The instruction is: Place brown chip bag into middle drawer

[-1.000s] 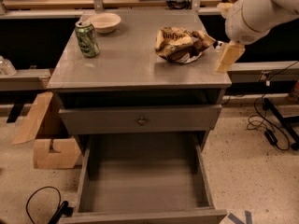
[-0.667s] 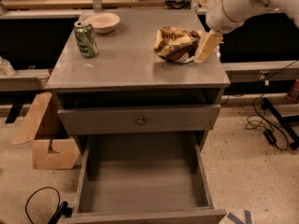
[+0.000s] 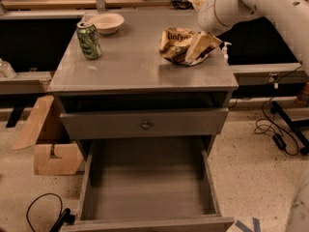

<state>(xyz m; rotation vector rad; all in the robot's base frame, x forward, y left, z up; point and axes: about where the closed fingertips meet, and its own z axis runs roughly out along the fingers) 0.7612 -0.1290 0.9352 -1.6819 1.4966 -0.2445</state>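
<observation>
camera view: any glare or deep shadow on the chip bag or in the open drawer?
Camera view: brown chip bag has small foil highlights, no washout; the end effector at its right edge hides part of it. Camera view: open drawer floor dim but readable, darkest at the back under the knobbed drawer front; soft sheen on the cabinet top by the green can.

Crinkled, glossy foil on the brown chip bag; the smooth tan plastic pincer right against that bag; beneath the bag, a matt grey desk.

Dim warm light; gripper at bag
</observation>
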